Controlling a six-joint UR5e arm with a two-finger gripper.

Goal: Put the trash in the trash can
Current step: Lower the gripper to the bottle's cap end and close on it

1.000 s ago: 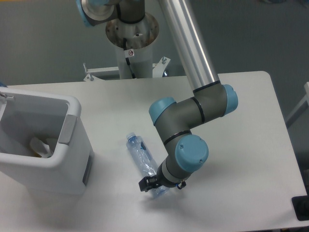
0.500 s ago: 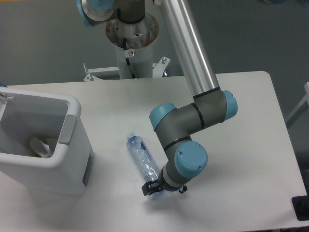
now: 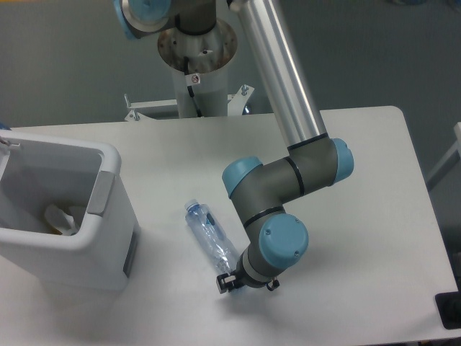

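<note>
Low at centre frame, gripper [image 3: 227, 281] down at the base end of the water bottle [image 3: 209, 234]; fingers hidden under the wrist, so opening and hold impossible to tell. Bottle lying on the white worktop [image 3: 360, 216], not yet binned. At left, trash can [image 3: 108, 189] already holding something pale. Beyond, grey floor.

I find no legible text, brand or number. The only marking is a small round red-and-white sticker [image 3: 194, 78] on the white cylindrical robot pedestal [image 3: 196, 90]; I cannot make out its symbol from my feed.
</note>
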